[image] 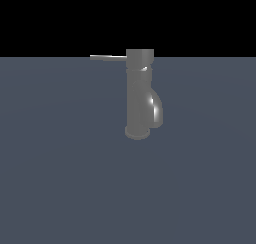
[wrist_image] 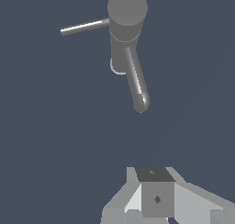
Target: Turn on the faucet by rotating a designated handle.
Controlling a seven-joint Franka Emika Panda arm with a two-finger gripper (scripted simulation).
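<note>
Gripper (wrist_image: 158, 204), fingers hidden so its state is unclear, hangs well apart from the faucet (image: 139, 95) mid-floor; it risks pushing the spout (wrist_image: 137, 81) instead of the handle (image: 107, 57).

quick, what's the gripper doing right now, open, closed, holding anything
Gripper: cannot be told. Only part of it shows in the wrist view, its fingertips unclear. It is away from the faucet and the handle, holding neither.

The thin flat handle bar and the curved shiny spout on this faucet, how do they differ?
The thin straight grey metal handle bar sticks out horizontally from the top cap, while the short curved shiny spout bulges lower on the grey cylindrical faucet. The handle points to the exterior view's left, the spout right. Both are grey metal.
</note>
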